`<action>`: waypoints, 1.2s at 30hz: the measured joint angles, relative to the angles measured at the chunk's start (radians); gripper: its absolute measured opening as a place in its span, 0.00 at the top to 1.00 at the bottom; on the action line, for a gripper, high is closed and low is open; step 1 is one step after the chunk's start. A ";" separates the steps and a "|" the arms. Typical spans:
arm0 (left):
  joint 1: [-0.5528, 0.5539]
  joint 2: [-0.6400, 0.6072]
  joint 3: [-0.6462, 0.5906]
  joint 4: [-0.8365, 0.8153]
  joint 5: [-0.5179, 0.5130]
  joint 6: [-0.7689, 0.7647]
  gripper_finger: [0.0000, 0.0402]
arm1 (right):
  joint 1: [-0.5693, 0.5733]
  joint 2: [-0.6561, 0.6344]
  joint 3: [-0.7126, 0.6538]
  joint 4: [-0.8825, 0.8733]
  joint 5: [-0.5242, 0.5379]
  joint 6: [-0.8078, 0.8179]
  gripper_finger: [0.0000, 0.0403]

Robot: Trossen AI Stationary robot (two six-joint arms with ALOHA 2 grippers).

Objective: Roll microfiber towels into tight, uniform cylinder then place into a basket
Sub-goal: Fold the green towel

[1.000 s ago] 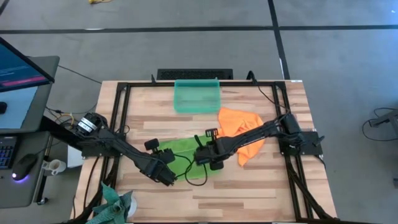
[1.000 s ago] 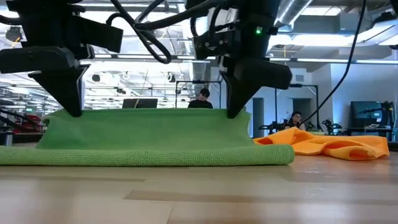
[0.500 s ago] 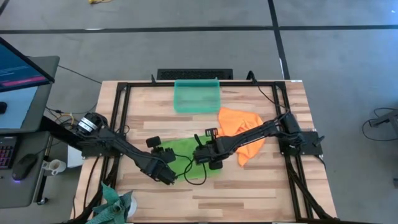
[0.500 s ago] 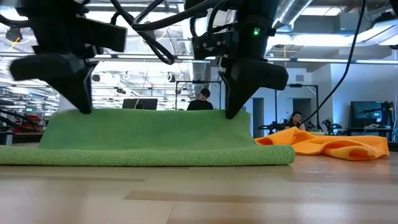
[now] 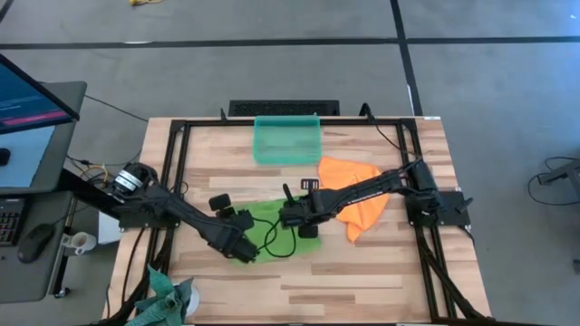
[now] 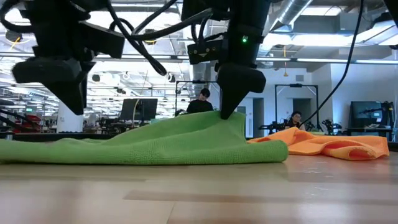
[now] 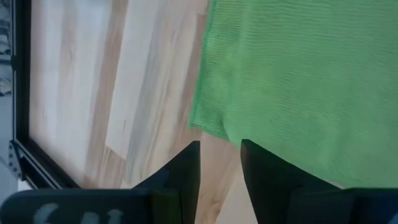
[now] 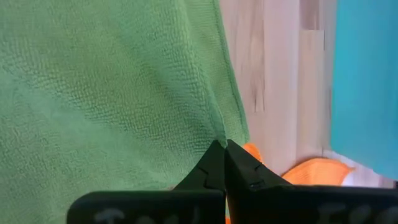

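Lime green towel (image 6: pixel 155 144) lies on the surface, one edge pinched in the closed right hand (image 8: pixel 222 149). Left hand (image 7: pixel 221 155) stands parted, empty, above the slack side. Risk: uneven tension skews the roll.

From above, both arms cover much of the green towel (image 5: pixel 265 217); the orange towel (image 5: pixel 355 201) lies partly under the right arm; the monitor (image 5: pixel 27 95) is cut off.
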State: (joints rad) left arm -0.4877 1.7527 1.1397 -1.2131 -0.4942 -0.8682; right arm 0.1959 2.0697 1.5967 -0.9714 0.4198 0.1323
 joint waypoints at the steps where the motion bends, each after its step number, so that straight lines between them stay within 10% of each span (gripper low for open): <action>1: -0.010 0.000 0.000 0.001 0.000 -0.004 0.73 | -0.003 0.000 0.000 0.000 0.000 0.003 0.97; 36: 0.054 -0.002 -0.259 0.385 -0.045 0.020 0.73 | -0.027 -0.011 0.001 -0.221 -0.144 0.102 0.64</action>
State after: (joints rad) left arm -0.4340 1.7512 0.8807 -0.8279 -0.5392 -0.8483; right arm 0.1692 2.0583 1.5974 -1.1919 0.2761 0.2344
